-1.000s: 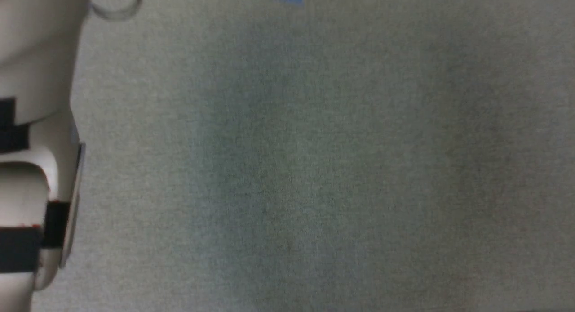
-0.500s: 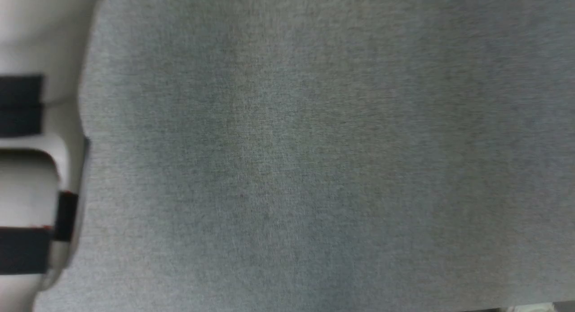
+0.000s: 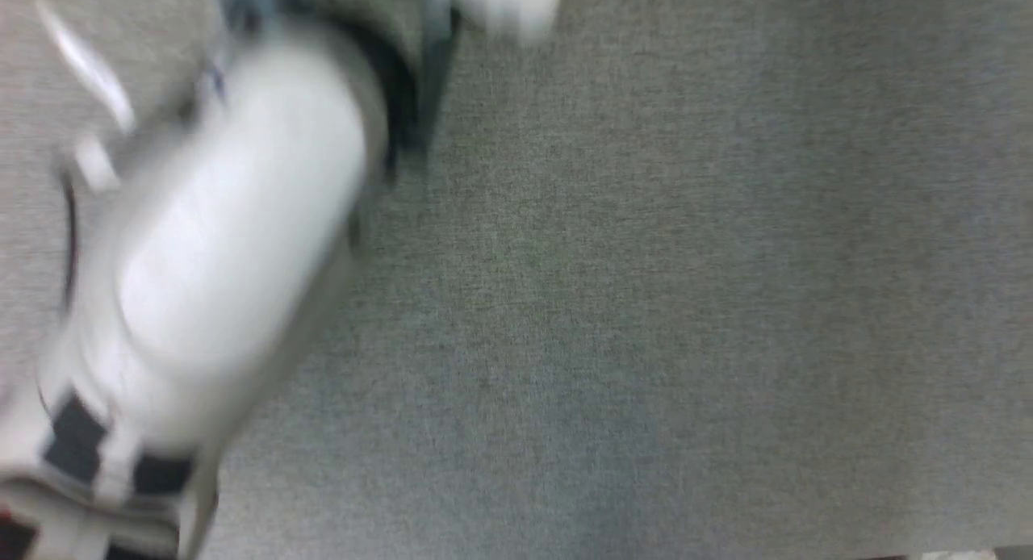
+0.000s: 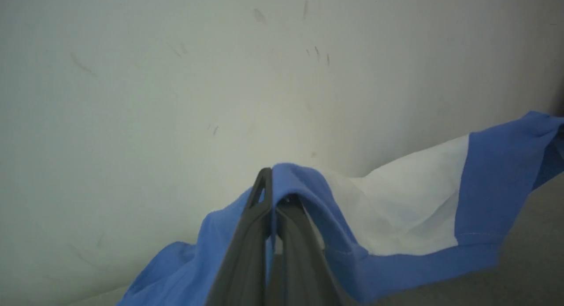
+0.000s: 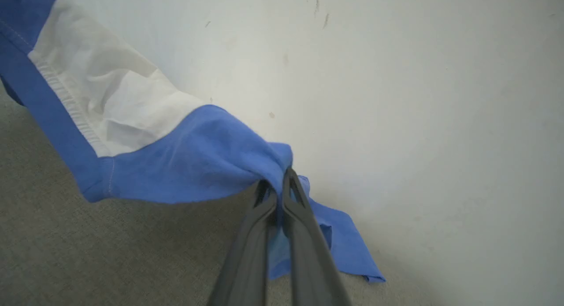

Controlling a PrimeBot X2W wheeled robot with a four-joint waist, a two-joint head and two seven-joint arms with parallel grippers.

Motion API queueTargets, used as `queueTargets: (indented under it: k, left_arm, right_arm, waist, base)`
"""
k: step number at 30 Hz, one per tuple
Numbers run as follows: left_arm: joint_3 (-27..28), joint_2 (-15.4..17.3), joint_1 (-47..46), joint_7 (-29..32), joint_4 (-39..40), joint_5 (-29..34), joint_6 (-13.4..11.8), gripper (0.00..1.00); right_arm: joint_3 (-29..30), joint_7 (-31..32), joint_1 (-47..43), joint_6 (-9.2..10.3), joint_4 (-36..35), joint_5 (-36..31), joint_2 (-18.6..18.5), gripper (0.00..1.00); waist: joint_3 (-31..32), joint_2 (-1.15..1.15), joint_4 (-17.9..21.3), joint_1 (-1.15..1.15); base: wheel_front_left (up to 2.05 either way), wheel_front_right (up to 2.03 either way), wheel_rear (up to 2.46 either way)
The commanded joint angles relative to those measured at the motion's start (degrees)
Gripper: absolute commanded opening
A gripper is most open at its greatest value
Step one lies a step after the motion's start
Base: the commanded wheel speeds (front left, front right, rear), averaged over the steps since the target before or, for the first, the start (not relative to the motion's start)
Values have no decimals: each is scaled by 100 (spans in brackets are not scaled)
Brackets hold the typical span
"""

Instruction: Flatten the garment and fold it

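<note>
A table (image 3: 646, 302) covered in grey woven cloth spreads across the head view, evenly lit, with a thin strip of its near edge showing at the bottom right corner. A pale robot forearm (image 3: 234, 245) with dark bands lies across the left of that view, too blurred to make out in detail. Beyond the table stands a plain off-white wall (image 4: 176, 76), marked with a few short dark scuffs and small brownish spots. The garment (image 4: 410, 200), a thin shirt in bright blue and white, is strung between the two pincers just in front of this wall. The left pincer (image 4: 272, 182) has its two dark fingers pressed together, pinching a fold of blue cloth that drapes over their tips. From this pincer the shirt's long axis runs out to its right and a little upward: first blue, then a broad creased white panel, then a blue section at the far end, with a stitched blue band along the lower edge. More blue cloth falls away on the pincer's left. The right pincer (image 5: 276, 178) is likewise pressed together, pinching a bunched blue end of the shirt. From here the shirt stretches away to the pincer's upper left, sagging slightly, blue then white, its blue hem underneath. A loose blue flap hangs down just right of this pincer's fingers, and the grey table lies below and to the pincer's left.
</note>
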State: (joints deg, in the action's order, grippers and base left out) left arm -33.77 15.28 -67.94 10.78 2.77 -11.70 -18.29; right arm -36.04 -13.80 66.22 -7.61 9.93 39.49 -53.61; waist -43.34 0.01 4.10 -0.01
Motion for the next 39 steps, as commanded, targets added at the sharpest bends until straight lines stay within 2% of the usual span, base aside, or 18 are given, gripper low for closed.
queueTargets:
  k: [1,6,10,15,17,19,27,32,39]
  left_arm:
    - [-133,156,644,141,411,-26,-165,0]
    - [-365,439,2288,288,1291,-157,-630,0]
    - [-453,521,3367,146,1611,-409,-922,0]
    - [-499,635,4378,-100,1684,-722,-1105,0]
    - [-514,663,4555,-123,1682,-781,-1128,0]
    - [-589,727,4888,-88,1645,-930,-1115,0]
    - [-871,1019,5939,393,1431,-1796,-795,0]
    - [-858,1144,6434,483,1233,-2242,-693,0]
    - [-836,1152,6890,439,1016,-2726,-502,0]
  right_arm:
    - [179,-62,-524,12,-181,9,-76,0]
    - [784,-83,-1987,12,-443,-35,9,0]
    - [1269,-23,-3096,12,-576,-161,287,0]
    - [1860,164,-4232,12,-796,-377,762,0]
    - [1964,217,-4433,12,-855,-439,861,0]
    - [2156,349,-4823,12,-970,-556,1048,0]
    - [2639,997,-6211,12,-1304,-941,1633,0]
    - [2770,1342,-6858,12,-1378,-1073,1819,0]
    - [2864,1622,-7404,12,-1284,-1166,2025,0]
  waist:
    - [619,-1,14,1]
    - [1095,-1,18,1]
    - [1457,-1,17,1]
    - [1919,-1,15,1]
    - [2009,-1,19,1]
    - [2174,-1,19,1]
    - [2745,-1,23,1]
    - [2954,-1,9,1]
    - [3192,-1,-6,1]
  base:
    - [0,0,0]
    - [0,0,0]
    - [0,0,0]
    - [0,0,0]
    - [0,0,0]
    - [0,0,0]
    - [0,0,0]
    - [0,0,0]
    - [0,0,0]
